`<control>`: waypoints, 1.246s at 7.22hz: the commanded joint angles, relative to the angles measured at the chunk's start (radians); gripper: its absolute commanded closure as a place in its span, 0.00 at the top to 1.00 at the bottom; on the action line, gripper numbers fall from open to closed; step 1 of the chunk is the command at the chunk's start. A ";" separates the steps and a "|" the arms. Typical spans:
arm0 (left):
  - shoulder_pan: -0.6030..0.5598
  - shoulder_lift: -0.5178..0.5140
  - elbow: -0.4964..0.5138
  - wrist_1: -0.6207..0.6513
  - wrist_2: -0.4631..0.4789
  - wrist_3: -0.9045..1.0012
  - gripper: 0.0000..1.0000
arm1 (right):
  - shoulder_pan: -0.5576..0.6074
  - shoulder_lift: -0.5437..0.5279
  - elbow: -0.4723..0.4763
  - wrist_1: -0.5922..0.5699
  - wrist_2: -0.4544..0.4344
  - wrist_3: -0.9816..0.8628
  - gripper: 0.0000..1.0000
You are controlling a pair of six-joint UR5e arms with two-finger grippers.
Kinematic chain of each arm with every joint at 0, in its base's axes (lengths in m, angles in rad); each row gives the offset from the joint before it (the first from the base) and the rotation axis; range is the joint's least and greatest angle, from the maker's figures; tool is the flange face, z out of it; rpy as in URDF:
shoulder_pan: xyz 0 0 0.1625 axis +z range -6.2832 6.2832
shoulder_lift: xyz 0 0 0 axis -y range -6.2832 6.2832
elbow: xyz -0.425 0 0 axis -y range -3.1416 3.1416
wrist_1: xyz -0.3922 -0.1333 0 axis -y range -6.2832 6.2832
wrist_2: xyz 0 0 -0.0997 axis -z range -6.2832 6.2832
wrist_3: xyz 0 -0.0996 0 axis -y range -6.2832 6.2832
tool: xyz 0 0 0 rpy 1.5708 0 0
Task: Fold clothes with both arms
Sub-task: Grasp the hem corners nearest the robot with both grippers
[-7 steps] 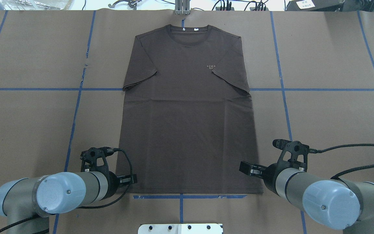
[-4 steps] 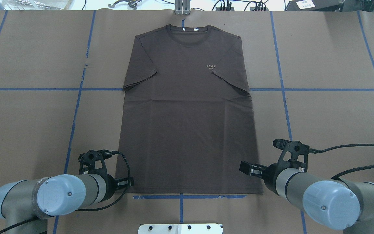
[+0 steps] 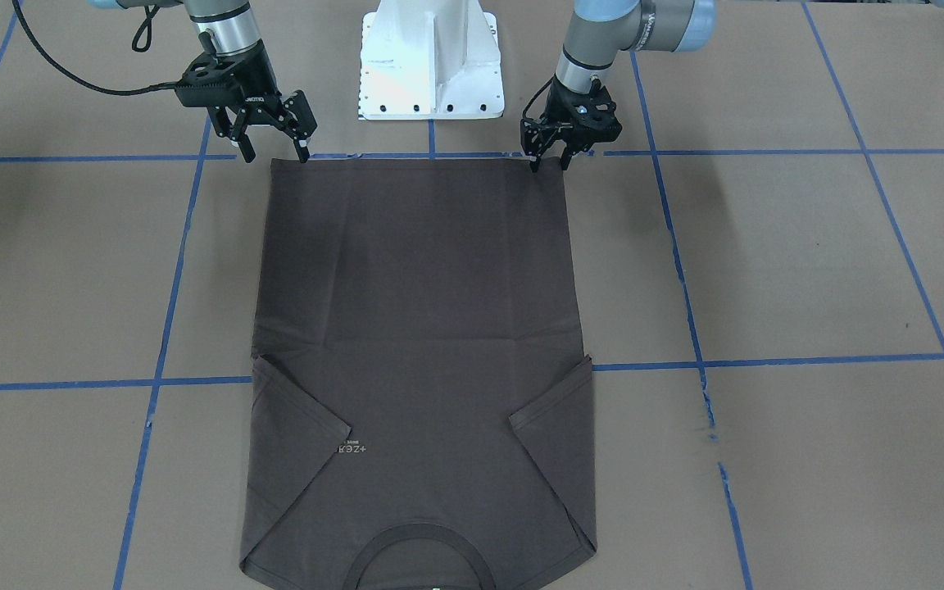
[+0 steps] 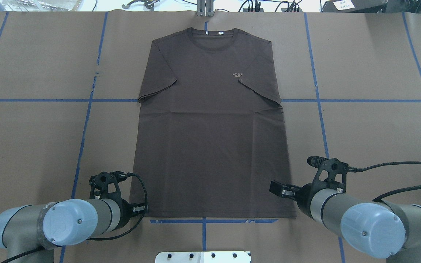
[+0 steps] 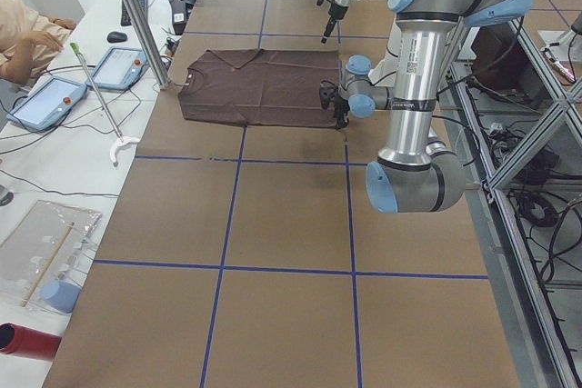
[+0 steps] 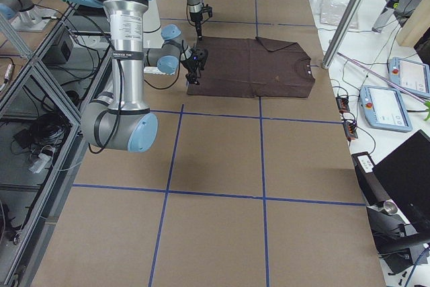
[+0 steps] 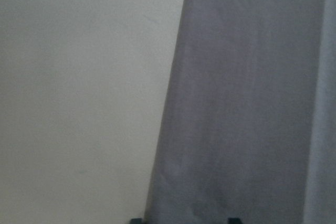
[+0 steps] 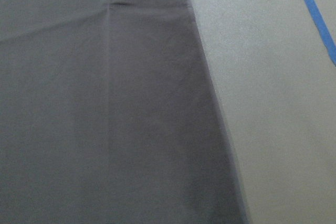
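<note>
T-shirt (image 4: 210, 146): there it lies, flat and face up in the middle of the overhead frame. The neck (image 4: 213, 38) is at the top, the hem runs along the bottom, and both sleeves are turned in over the body.
Lettering (image 4: 237, 75): small and pale, just right of centre on the chest, right by the tip of a turned-in sleeve.
Left gripper (image 3: 549, 164): upper right of centre in the front view, low at the hem corner, fingers a little apart. Its wrist view shows the shirt's side edge running up between the two tips.
Right gripper (image 3: 275, 154): upper left in the front view, fingers spread wide and well above the other hem corner. They don't touch cloth.
Table (image 4: 371, 138): brown paper, gridded with blue tape (image 4: 371, 100).
Pedestal (image 3: 431, 65): white, top centre of the front view, between the arms.
</note>
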 commanded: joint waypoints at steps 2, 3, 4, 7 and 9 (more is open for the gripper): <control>0.009 -0.004 -0.003 0.000 0.002 -0.016 0.00 | 0.000 -0.002 0.000 0.000 -0.002 0.000 0.97; 0.009 -0.004 -0.008 0.000 0.004 -0.016 0.00 | -0.003 -0.009 -0.002 -0.002 -0.017 0.017 0.93; 0.009 -0.004 -0.027 0.000 0.004 -0.017 0.00 | -0.027 -0.008 -0.003 -0.003 -0.032 0.123 0.73; 0.009 -0.008 -0.054 0.000 0.002 -0.016 0.00 | -0.101 0.000 -0.026 -0.082 -0.107 0.185 0.53; 0.009 -0.013 -0.061 0.000 0.001 -0.017 0.00 | -0.138 -0.005 -0.069 -0.084 -0.176 0.184 0.53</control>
